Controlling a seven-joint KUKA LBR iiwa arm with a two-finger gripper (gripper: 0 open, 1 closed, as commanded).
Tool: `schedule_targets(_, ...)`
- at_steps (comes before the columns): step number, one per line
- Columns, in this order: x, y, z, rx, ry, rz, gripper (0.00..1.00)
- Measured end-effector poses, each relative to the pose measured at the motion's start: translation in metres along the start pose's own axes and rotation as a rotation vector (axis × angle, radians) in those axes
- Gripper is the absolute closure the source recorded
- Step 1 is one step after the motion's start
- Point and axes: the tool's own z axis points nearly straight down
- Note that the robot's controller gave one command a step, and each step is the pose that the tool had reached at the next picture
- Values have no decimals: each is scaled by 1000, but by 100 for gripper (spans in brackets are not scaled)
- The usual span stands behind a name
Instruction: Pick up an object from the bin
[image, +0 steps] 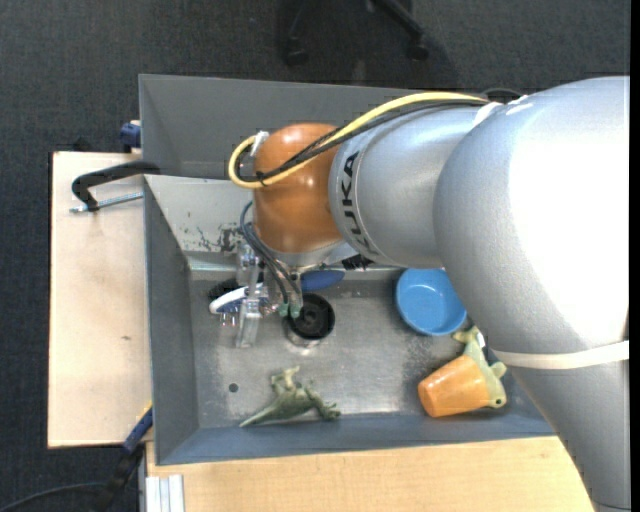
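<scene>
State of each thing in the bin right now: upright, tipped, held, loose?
gripper: low over the floor, left of centre.
black round thing: on the floor, just beside the gripper.
blue bowl: upright, open side up.
orange cup: tipped on its side, front right.
green dinosaur: loose by the front wall.

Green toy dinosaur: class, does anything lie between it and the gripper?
Nothing visible does. Bare bin floor separates the gripper from the green toy dinosaur; the black round thing sits beside the gripper, off that line.
</scene>
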Motion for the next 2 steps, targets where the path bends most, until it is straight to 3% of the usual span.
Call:
schedule_targets(1,0,-1,-2,4,2,-1,100)
schedule_targets(2,0,-7,-160,7,3,-144,100)
